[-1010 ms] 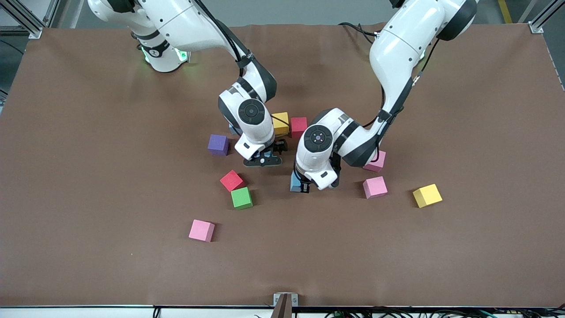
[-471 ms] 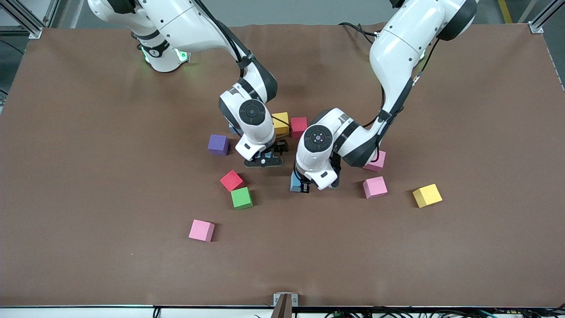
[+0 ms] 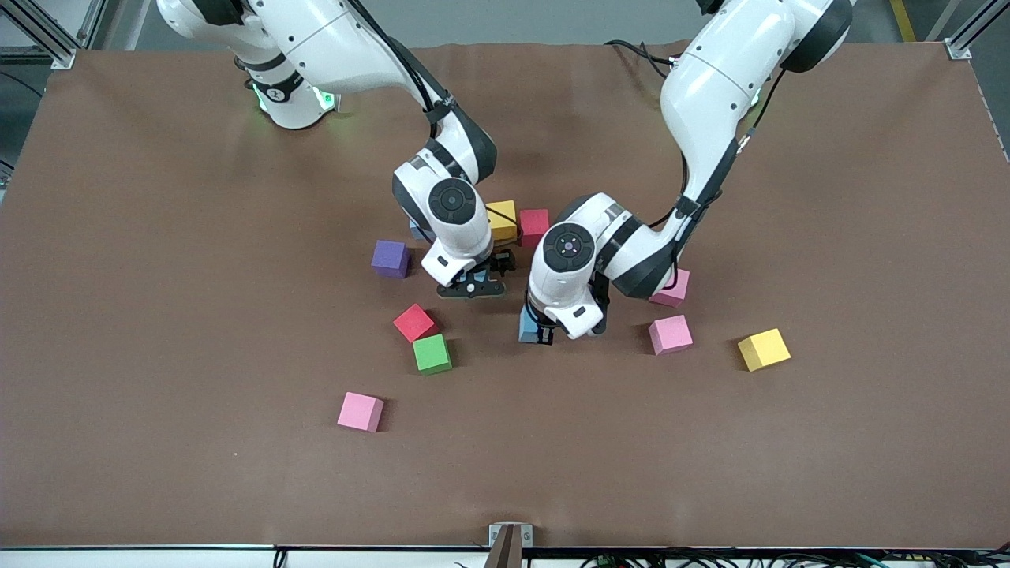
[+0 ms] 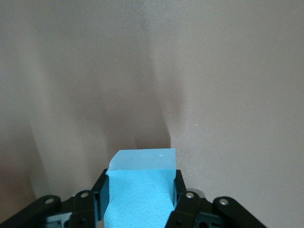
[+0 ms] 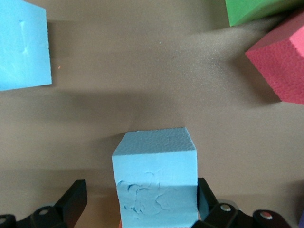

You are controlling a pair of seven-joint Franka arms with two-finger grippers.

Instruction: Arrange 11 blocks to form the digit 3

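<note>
Nothing has shifted since the earlier frame: the light-blue block (image 4: 141, 187) sits pinched in the left gripper (image 3: 544, 334), low over the worktop (image 3: 158, 315) near the front camera from the yellow block (image 3: 502, 220) and red block (image 3: 534, 224). Another light-blue block (image 5: 155, 183) sits between the right gripper's (image 3: 471, 286) spread jaws, unclamped.

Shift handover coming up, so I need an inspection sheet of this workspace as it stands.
Surface: brown mat, smooth near the arm bases.
Job's things: blocks scattered; no digit formed; yellow block and red block touching.
Clutter: nothing seen.
Grippers: left gripper shut on a blue block; right gripper open, fingers either side of another blue block.
Cables: black cables near the left arm's base.
Surroundings: aluminium frame at corners.
</note>
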